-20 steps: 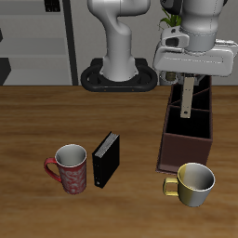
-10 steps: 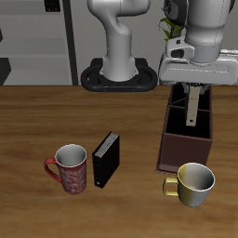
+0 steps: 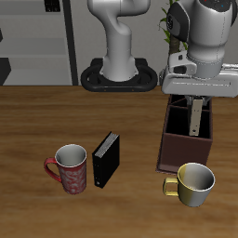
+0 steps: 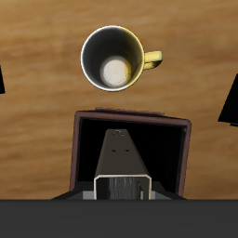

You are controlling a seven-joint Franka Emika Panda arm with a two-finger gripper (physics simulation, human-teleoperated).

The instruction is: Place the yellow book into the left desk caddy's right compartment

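The yellow book (image 3: pixel 195 117) hangs nearly upright, slightly tilted, with its lower end at the rim of the left desk caddy (image 3: pixel 185 151), over the end compartment nearest the table's front edge. My gripper (image 3: pixel 195 95) is directly above the book. In the wrist view the book (image 4: pixel 121 160) points down into that compartment of the caddy (image 4: pixel 84 149). The gripper (image 4: pixel 115 89) has its dark fingers (image 4: pixel 230 99) closed on the upper end of the book.
A yellow mug (image 3: pixel 194 182) stands just in front of the caddy and shows in the wrist view (image 4: pixel 112 58). A black book (image 3: pixel 107 158) stands upright mid-table beside a red patterned mug (image 3: pixel 71 168). The robot's base (image 3: pixel 119 76) is at the back.
The gripper and the book have moved down and a little sideways over the caddy. The book's lower end has sunk from well above the rim to the rim.
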